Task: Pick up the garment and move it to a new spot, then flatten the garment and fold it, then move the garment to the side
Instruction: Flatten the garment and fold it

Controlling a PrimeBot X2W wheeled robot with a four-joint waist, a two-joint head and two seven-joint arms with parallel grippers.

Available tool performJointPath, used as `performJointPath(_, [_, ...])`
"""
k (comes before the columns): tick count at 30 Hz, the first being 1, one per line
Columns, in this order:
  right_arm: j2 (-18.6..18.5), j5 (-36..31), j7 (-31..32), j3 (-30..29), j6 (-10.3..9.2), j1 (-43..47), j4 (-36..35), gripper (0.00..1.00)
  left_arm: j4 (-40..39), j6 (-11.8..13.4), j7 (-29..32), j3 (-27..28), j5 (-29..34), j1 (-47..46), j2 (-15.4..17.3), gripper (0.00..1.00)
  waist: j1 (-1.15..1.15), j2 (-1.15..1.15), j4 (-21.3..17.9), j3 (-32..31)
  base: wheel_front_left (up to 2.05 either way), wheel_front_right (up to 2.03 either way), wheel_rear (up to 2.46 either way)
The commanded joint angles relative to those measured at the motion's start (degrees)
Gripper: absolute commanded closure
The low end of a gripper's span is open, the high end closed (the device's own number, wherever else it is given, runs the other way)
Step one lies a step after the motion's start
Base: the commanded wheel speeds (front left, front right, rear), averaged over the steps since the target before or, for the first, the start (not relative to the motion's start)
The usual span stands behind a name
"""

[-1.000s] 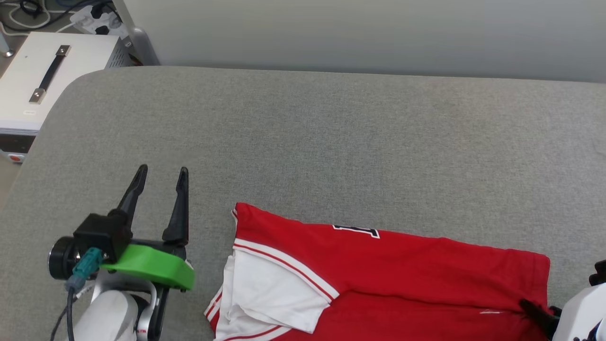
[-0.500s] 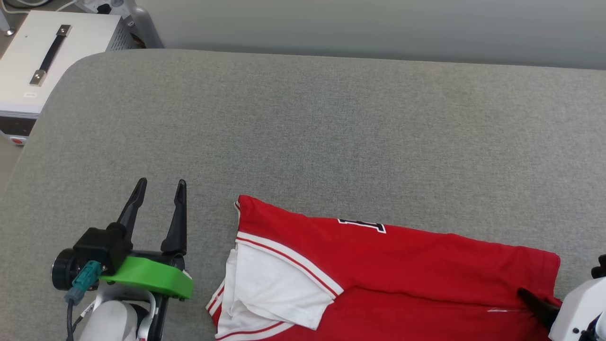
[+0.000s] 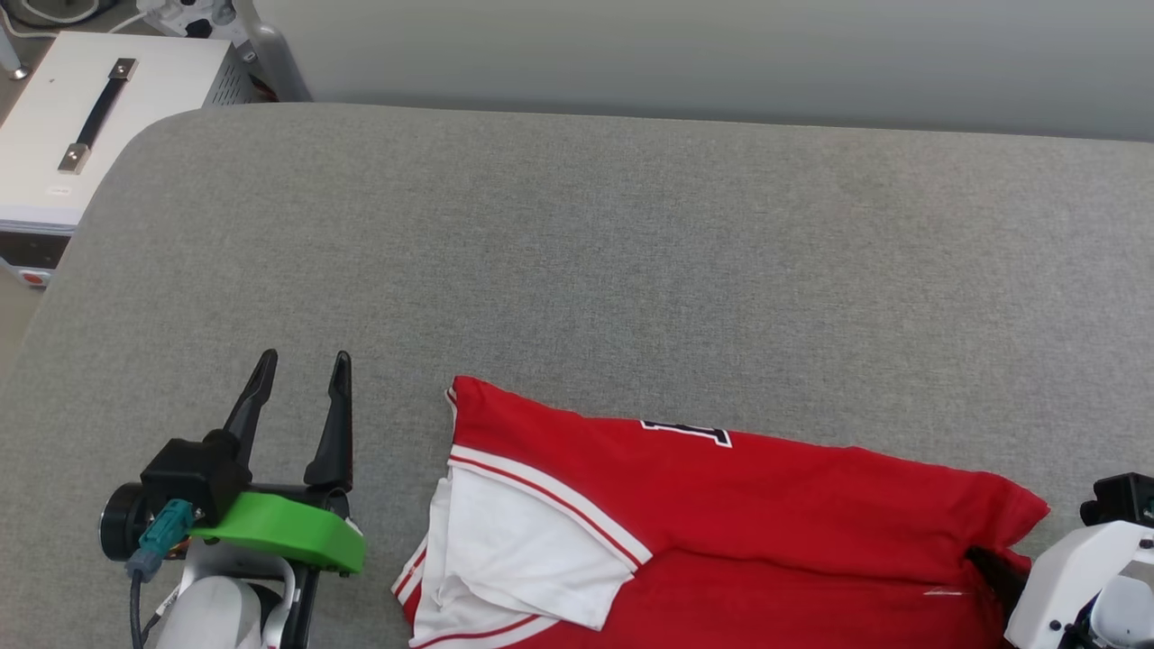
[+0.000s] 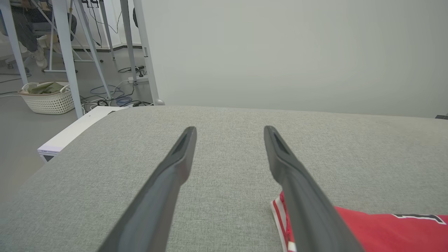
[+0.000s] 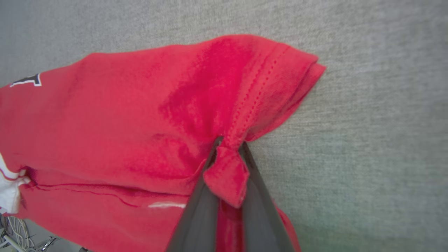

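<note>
Right pincer (image 5: pixel 229 144), newly around garment (image 5: pixel 140 115) hem

i see a grey woven padded surface (image 3: pixel 631 252) across most of the head frame, rounded at its upper left corner. past that corner sits a white case (image 3: pixel 162 90) with a black strap handle (image 3: pixel 97 113). a pale wall (image 3: pixel 721 54) runs along the top. at the far left of the left wrist frame, a white woven basket (image 4: pixel 47 101) holds green cloth, beside white frame legs (image 4: pixel 66 52) and loose floor cables (image 4: pixel 112 99).
</note>
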Motion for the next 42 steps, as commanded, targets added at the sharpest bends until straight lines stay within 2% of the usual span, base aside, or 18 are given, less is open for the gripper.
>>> performJointPath(1, [0.3, 0.5, -0.6, 1.1, 0.03, 0.2, 1.1, 1.00, 0.2, -0.4, -0.3, 0.4, 0.5, 0.3, -0.5, 0.00, 0.00, 0.00, -0.2, -0.4, 0.00, 0.00, 0.00])
performJointPath(10, [-4.4, 0.4, -6.4, 0.4, 0.03, -0.2, 1.9, 1.00, 0.5, -0.7, -0.3, 0.8, 1.1, 0.8, -1.2, 0.00, 0.00, 0.00, -0.9, -2.0, 0.00, 0.00, 0.00])
performJointPath(18, [-8.6, -1.9, -8.5, -3.0, 0.03, 0.1, 3.4, 1.00, 0.6, -0.8, -0.3, 0.6, 1.0, 1.2, -1.5, 0.00, 0.00, 0.00, -1.0, -3.0, 0.00, 0.00, 0.00])
performJointPath(23, [-9.8, -3.4, -9.1, -5.2, 0.03, 0.2, 4.0, 1.00, 0.8, -0.8, -0.3, 0.4, 0.6, 1.7, -1.5, 0.00, 0.00, 0.00, -1.0, -3.7, 0.00, 0.00, 0.00])
performJointPath(30, [-8.1, -2.6, -8.7, -5.0, 0.03, 1.8, 1.8, 1.00, 1.0, -0.8, -0.3, 0.3, 0.1, 2.6, -1.6, 0.00, 0.00, 0.00, -1.1, -5.6, 0.00, 0.00, 0.00])
performJointPath(42, [-3.0, 0.2, -5.5, 0.5, 0.03, 8.3, -8.8, 1.00, 1.6, -0.8, -0.3, -0.9, -0.6, 4.9, -1.6, 0.00, 0.00, 0.00, -0.4, -10.5, 0.00, 0.00, 0.00])
